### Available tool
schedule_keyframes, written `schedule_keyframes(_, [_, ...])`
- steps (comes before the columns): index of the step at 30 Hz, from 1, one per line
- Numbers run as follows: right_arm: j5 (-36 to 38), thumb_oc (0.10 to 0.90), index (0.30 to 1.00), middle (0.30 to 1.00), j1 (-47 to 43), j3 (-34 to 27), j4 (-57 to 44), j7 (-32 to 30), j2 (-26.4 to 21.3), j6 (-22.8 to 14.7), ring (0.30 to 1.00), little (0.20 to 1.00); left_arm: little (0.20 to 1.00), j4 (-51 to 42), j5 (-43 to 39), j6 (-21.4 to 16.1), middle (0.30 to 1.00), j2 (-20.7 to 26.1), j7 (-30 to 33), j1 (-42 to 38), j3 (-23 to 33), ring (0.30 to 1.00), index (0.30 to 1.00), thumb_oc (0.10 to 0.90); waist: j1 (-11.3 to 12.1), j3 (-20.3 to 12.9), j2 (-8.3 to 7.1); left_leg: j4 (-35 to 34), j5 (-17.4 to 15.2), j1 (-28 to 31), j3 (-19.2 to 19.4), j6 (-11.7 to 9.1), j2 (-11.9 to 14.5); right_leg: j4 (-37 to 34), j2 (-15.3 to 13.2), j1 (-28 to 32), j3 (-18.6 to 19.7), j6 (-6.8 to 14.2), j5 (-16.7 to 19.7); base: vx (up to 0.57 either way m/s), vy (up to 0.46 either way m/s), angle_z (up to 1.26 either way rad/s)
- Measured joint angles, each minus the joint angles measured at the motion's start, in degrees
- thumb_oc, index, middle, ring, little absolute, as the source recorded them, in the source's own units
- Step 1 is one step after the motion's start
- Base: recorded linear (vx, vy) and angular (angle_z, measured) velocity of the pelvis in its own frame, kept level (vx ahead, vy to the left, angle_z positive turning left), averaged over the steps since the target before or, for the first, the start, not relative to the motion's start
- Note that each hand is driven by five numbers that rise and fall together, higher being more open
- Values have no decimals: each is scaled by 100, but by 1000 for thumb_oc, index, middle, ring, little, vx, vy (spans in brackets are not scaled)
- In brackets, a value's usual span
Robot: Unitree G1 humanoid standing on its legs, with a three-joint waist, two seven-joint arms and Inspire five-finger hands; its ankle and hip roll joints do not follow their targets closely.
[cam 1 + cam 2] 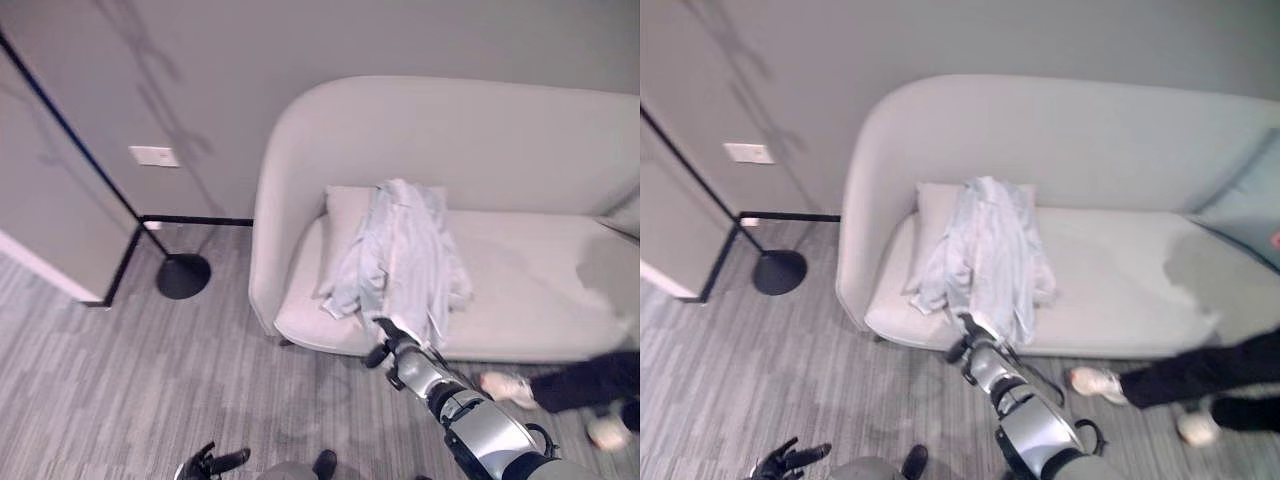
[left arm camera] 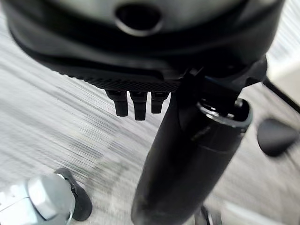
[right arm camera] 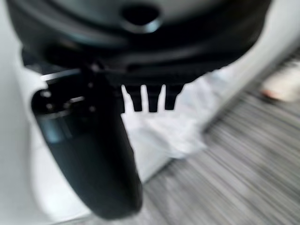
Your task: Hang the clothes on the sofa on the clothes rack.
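A pale blue shirt (image 1: pixel 405 255) lies crumpled over a cushion (image 1: pixel 345 215) and the seat of a light grey sofa (image 1: pixel 520 280), its hem reaching the front edge. My right hand (image 1: pixel 390 348) is stretched out just below that hem at the sofa's front edge, open, apart from the cloth. In the right wrist view the shirt (image 3: pixel 173 126) shows past the straight fingers and the thumb (image 3: pixel 89 154). The black clothes rack stands to the left, a slanting pole on a round base (image 1: pixel 183 275). My left hand (image 1: pixel 205 465) hangs low over the floor, open and holding nothing.
A person's dark trouser leg (image 1: pixel 590 380) and pale shoes (image 1: pixel 508 388) are on the floor by the sofa's right front. Black rails (image 1: pixel 195 220) run along the wall behind the rack base. Grey striped carpet (image 1: pixel 150 380) lies in front of the sofa.
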Motion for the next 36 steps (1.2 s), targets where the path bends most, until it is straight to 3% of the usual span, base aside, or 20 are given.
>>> schedule_keyframes(1, [166,800,900,900,88,11,0,5,-58,71,900,900,900,-52,0,9,900,37,7,87,1,900,900,800,-20,11,-128,3,-112,237,45,-177,16,7,205,-122,174,-392,349,364,-516,80])
schedule_keyframes(2, [318,800,900,900,112,5,87,-60,19,-17,900,900,900,46,4,-41,900,-25,28,192,6,900,900,800,-24,3,-230,0,-278,428,-155,-435,58,72,383,-69,-105,-364,567,392,-581,104])
schedule_keyframes(3, [474,800,900,900,361,-2,13,-139,75,-100,900,900,900,-2,-3,-28,900,44,74,219,9,900,900,800,-102,-185,-448,23,-347,365,-370,-541,121,-126,658,61,-466,-448,515,120,-234,88])
schedule_keyframes(4, [534,800,900,900,471,-8,53,-151,107,-119,900,900,900,-104,-2,-70,900,7,94,338,4,900,900,800,-88,-383,-501,24,-392,363,-418,-625,293,-131,822,86,-695,-563,389,62,-179,78])
schedule_keyframes(5, [595,800,900,900,449,-8,60,-205,127,-86,900,900,900,-166,2,-82,900,-84,75,392,-16,900,900,800,-79,-390,-515,139,-450,309,-346,-721,441,-132,989,98,-661,-598,372,61,-155,39])
schedule_keyframes(7, [724,800,900,900,419,-112,51,-574,91,-179,900,900,900,-330,-63,-67,900,-179,85,456,-105,900,900,800,-80,-364,-556,816,-845,-247,-215,-1151,623,-129,1190,66,-799,-852,210,83,-76,43])
schedule_keyframes(10, [896,800,900,900,461,-411,109,-999,-275,-190,900,900,900,-571,12,-115,900,-221,140,402,-370,900,900,800,-96,-200,-326,815,-846,-862,222,-1148,1051,-128,1280,86,-1282,-1006,63,100,-11,90])
schedule_keyframes(11, [1063,800,900,900,506,-524,120,-1129,-515,-189,900,900,900,-580,28,-166,900,-290,202,366,-439,900,900,800,-111,-93,-171,796,-755,-1167,608,-1238,1242,-131,1262,139,-1568,-1008,19,66,-42,149])
schedule_keyframes(12, [1356,800,900,900,557,-681,122,-1243,-849,-189,900,900,900,-555,32,-162,900,-399,357,262,-530,900,900,800,-149,109,130,818,-532,-1578,1426,-1208,1498,-134,1238,295,-1968,-995,-65,24,-42,149])
schedule_keyframes(13, [1529,800,900,900,555,-724,128,-1261,-976,-190,900,900,900,-587,50,-161,900,-419,393,231,-582,900,900,800,-202,143,262,840,-355,-1782,2058,-1142,1598,-176,1198,304,-2186,-921,-115,34,-35,119])
schedule_keyframes(15, [1690,800,900,900,537,-777,169,-1261,-1071,-199,900,900,900,-604,117,-159,900,-415,401,288,-648,900,900,800,-249,124,398,626,-90,-1930,2543,-980,1588,-176,1140,298,-2366,-814,-173,-36,16,53])
schedule_keyframes(16, [1738,800,900,900,456,-802,267,-1252,-1018,-216,900,900,900,-602,203,-160,900,-370,403,394,-686,900,900,800,-233,83,488,320,502,-1835,2501,-910,1563,-175,1117,274,-2350,-697,-103,-58,60,26])
schedule_keyframes(17, [1779,800,900,900,375,-839,322,-1243,-925,-246,900,900,900,-604,238,-158,900,-310,394,470,-759,900,900,800,-226,111,489,92,897,-1802,2513,-703,1478,-175,1071,230,-2316,-586,-94,-45,93,17])
schedule_keyframes(20, [1888,800,900,900,-75,-1023,520,-1251,-810,-246,900,900,900,-669,323,-168,900,-270,360,332,-846,900,900,800,-216,145,434,-510,1203,-1919,2439,-542,1072,-172,811,-128,-2024,-414,-23,-6,95,34])
schedule_keyframes(25, [1904,800,900,900,-223,-996,474,-1418,-596,-237,900,900,900,-722,442,-338,900,-108,361,48,-791,900,900,800,-296,223,255,-566,1209,-1942,2470,-491,988,-172,740,-198,-1914,-370,-5,46,43,1])
schedule_keyframes(28, [1818,800,900,900,349,-435,-945,-1483,-432,-266,900,900,900,-844,442,-345,900,-130,420,-30,-714,900,900,800,-548,256,179,-566,1200,-1824,2519,-511,1082,-144,809,-114,-1872,-371,-24,13,-2,-10])
schedule_keyframes(29, [1818,800,900,900,349,-435,-945,-1483,-432,-266,900,900,900,-844,442,-345,900,-130,420,-30,-714,900,900,800,-548,256,179,-566,1200,-1824,2519,-511,1082,-144,809,-114,-1872,-371,-24,-66,22,-18])
schedule_keyframes(31, [1523,800,900,900,971,-198,-2471,-1417,-378,-348,900,900,900,-1076,440,-412,900,-269,458,-7,-569,900,900,800,-664,257,141,-566,1197,-1737,2572,-539,1149,-133,865,-84,-1765,-381,-30,-69,14,-16])
schedule_keyframes(33, [836,800,900,900,1824,142,-4495,-1241,-596,-322,900,900,900,-1152,442,-406,900,-387,498,21,-412,900,900,800,-862,292,65,-566,1179,-1566,2618,-582,1185,-133,877,50,-1732,-392,-40,-33,-34,-10])
schedule_keyframes(36, [-54,800,900,900,2515,238,-6008,-951,-833,-340,900,900,900,-1088,465,-395,900,-422,505,65,-274,900,900,800,-1063,253,-126,-567,1145,-1321,2679,-626,1216,-135,885,238,-1674,-391,-81,-35,-24,-14])
